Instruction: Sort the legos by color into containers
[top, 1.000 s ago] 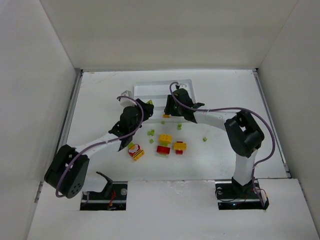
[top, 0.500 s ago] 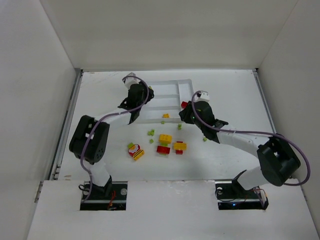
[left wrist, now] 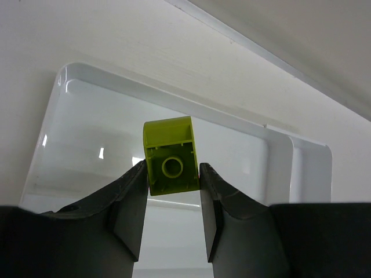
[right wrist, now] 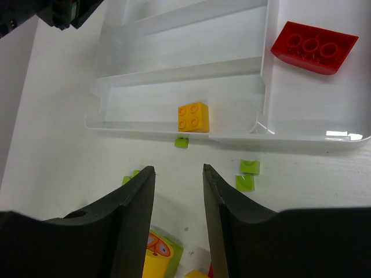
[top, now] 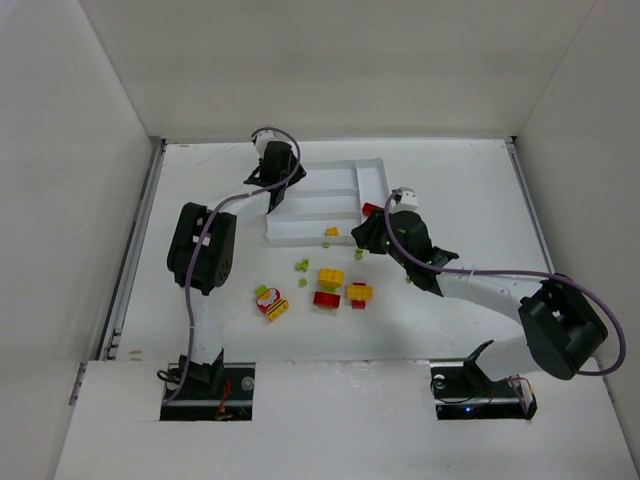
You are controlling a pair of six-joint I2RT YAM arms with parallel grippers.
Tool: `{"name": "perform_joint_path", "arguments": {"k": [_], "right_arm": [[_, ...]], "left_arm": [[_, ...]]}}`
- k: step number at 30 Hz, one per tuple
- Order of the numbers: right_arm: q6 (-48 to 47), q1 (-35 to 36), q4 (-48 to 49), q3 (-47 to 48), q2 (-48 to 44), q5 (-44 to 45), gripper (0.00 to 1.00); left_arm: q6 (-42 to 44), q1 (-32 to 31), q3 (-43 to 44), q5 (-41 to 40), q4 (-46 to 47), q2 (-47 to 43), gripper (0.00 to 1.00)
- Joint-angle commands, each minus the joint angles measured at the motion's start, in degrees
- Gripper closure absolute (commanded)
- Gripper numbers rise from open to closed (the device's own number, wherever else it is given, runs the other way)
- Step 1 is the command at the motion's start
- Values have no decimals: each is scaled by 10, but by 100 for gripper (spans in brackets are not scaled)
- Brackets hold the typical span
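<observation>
Lego (left wrist: 170, 152) in left claw (left wrist: 172, 169), lime

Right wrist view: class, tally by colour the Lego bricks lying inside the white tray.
Red brick: 1
Yellow-orange brick: 1
Total inside the white tray: 2

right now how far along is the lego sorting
Early. Done: one red brick and one yellow brick lie in the tray. In hand: the left gripper holds a lime green brick over it. To do: mixed clumps and green bits on the table.
</observation>
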Motion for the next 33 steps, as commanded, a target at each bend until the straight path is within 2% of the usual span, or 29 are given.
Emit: {"name": "perform_joint_path", "arguments": {"k": [1,10,15,19,22,25,26,28,31,33], "right_arm": [[3,4,43,-4,-13,-7,54],[3,4,43,-7,-14,-7,49],[-4,4,43,-5,-10,-7,42],[-24,4,44,-1,-3,-6,36],[-30,4,44,3,2,-7,38],[-44,8,40,3,-6,-20,54],[-51,11,38,4,-10,-25,62],[-66,20,30,8,-14,-33,71],[-93,45,11,18,-15,-36,77],[-108,69,-3,23,-22,-30,79]], "left_arm": [[32,-1,50,-7,-43,18,77],[65,-9,77,-42,-70,43,73],[69,-9,76,-50,-70,38,55],[73,-10,63,-47,-65,8,48],[80,-15,44,-45,-63,-25,48],[72,-17,-14,-44,-43,-81,54],[67,-19,-41,-42,-32,-104,57],[54,-24,-99,-35,-10,-151,71],[38,-38,-187,-11,16,-224,84],[33,-52,-248,-7,33,-274,86]]}}
